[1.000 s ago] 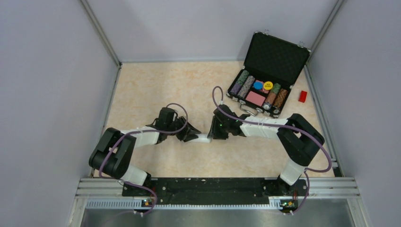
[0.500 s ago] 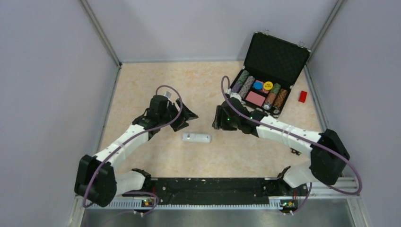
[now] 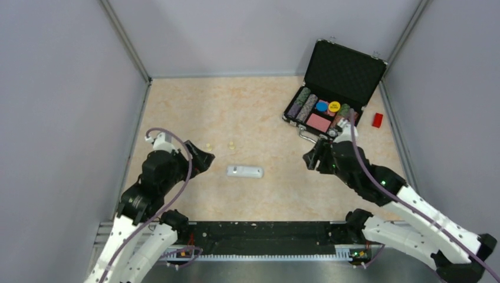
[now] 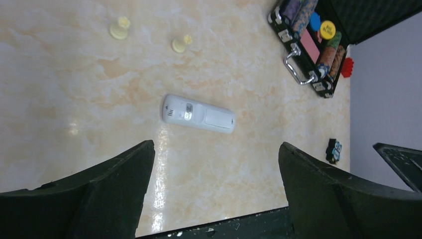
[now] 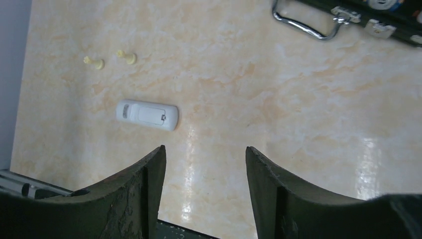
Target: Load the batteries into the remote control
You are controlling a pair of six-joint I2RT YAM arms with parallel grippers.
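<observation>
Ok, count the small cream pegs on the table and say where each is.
2. One peg lies just beyond the remote control, at its left end; the other peg further left. More might be hidden.

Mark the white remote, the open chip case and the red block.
Slim white rectangular remote control (image 3: 245, 171): top view, middle of body.
Black open poker-chip case (image 3: 345, 68): top view, inside of raised lid.
Small red block (image 3: 377, 119): top view, its centre.

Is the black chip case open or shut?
Open: the black metal-edged chip case has its lid raised, coloured chips showing inside.
</observation>
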